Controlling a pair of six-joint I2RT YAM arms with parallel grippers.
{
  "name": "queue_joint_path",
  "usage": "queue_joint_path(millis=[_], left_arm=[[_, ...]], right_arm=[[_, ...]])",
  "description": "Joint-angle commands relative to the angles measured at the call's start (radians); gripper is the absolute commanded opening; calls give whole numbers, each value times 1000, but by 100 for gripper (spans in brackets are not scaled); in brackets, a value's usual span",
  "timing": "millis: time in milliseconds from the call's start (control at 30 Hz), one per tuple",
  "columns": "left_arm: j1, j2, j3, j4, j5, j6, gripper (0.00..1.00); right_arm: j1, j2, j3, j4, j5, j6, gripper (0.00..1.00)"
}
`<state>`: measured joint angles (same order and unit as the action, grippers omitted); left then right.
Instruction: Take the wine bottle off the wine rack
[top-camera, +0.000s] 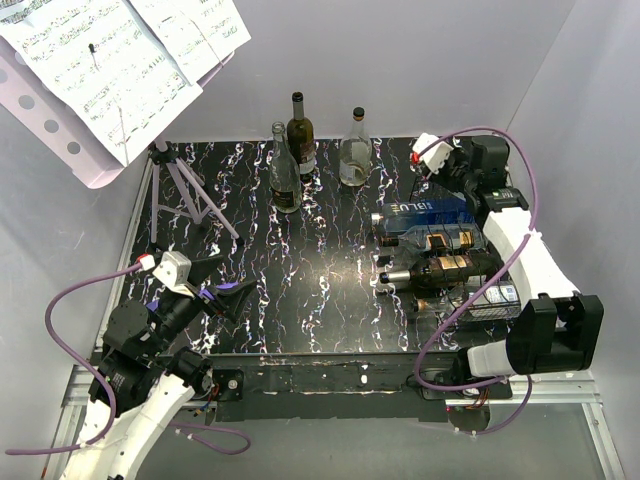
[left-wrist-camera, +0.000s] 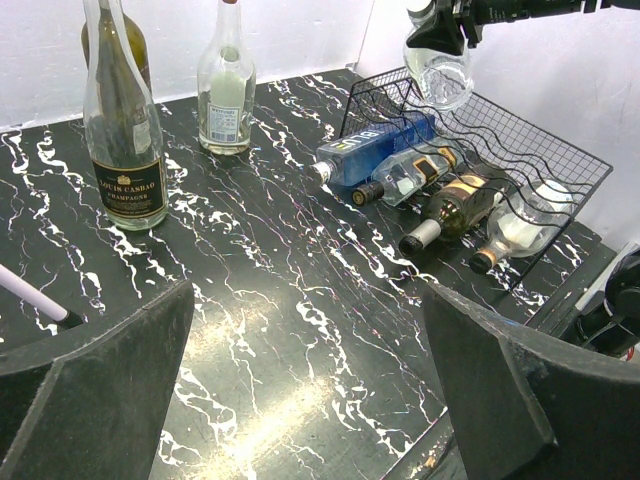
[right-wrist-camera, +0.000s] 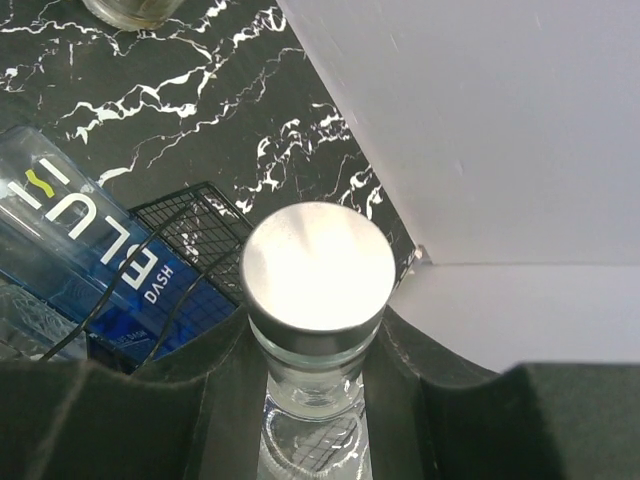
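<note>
Clear glass wine bottle with a silver screw cap, pinched at the neck between the closed black fingers of the right gripper, hanging upright over the far end of the black wire wine rack. Below that hand, a blue bottle lying in the rack among others. Left gripper spread wide and empty above the black marbled tabletop, well apart from the rack.

Left arm folded low, jaws wide apart, right arm extended, jaws clamping bottle
</note>
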<state>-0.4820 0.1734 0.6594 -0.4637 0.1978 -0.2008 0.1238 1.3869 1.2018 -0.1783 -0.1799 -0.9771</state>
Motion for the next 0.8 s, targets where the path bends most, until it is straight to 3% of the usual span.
queue_joint_path(millis=[0,767], left_arm=[[-3,15,14,5,0,12,98],[-3,26,14,7,3,12,98]], right_arm=[[2,-84,58,97,54,69,1],[5,-152,179,51,174,374,1]])
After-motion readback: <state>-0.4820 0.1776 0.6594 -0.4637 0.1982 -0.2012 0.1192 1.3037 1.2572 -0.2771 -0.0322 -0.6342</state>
